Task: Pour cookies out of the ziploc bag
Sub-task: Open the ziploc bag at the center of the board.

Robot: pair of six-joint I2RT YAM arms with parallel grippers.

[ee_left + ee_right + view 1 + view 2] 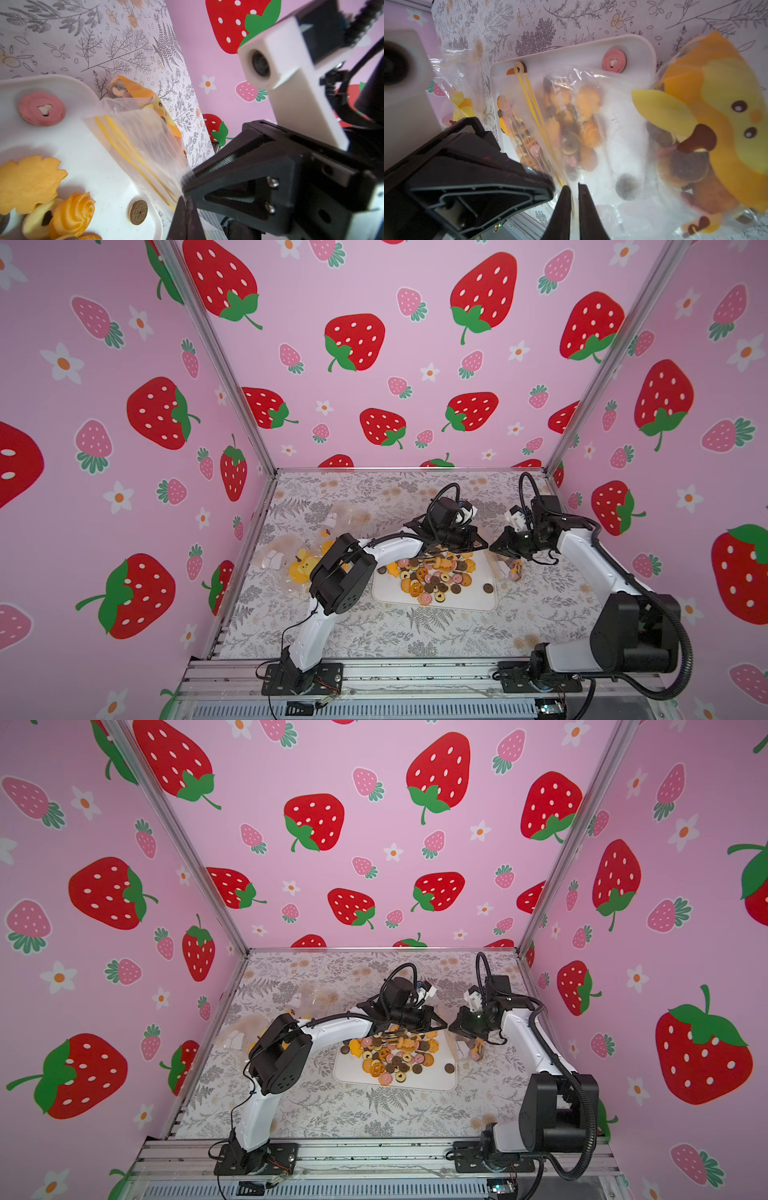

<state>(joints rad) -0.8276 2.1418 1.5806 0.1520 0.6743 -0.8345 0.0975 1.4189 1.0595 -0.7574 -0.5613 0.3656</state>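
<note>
Reference: white tray (457, 602).

The cookies (432, 572) lie in a mixed heap of tan, orange, dark brown and pink on the tray, mostly on its far half. One dark brown cookie (488, 588) sits alone near the tray edge on the right arm's side.

The ziploc bag (623, 116) is clear film with yellow zip lines and an orange-yellow duck print. Its zip end is stretched above the tray. The printed end is off the tray on the right arm's side, with a clump of cookies inside. Contact with the table: cannot tell.

The left gripper (484, 546) has its jaws together on the bag's zip edge, above the tray's far corner.

The right gripper (574, 188) is just beside it, fingers almost touching, closing on the bag film between them.

Other clear bags (299, 564) lie well off the tray on the left arm's side.
</note>
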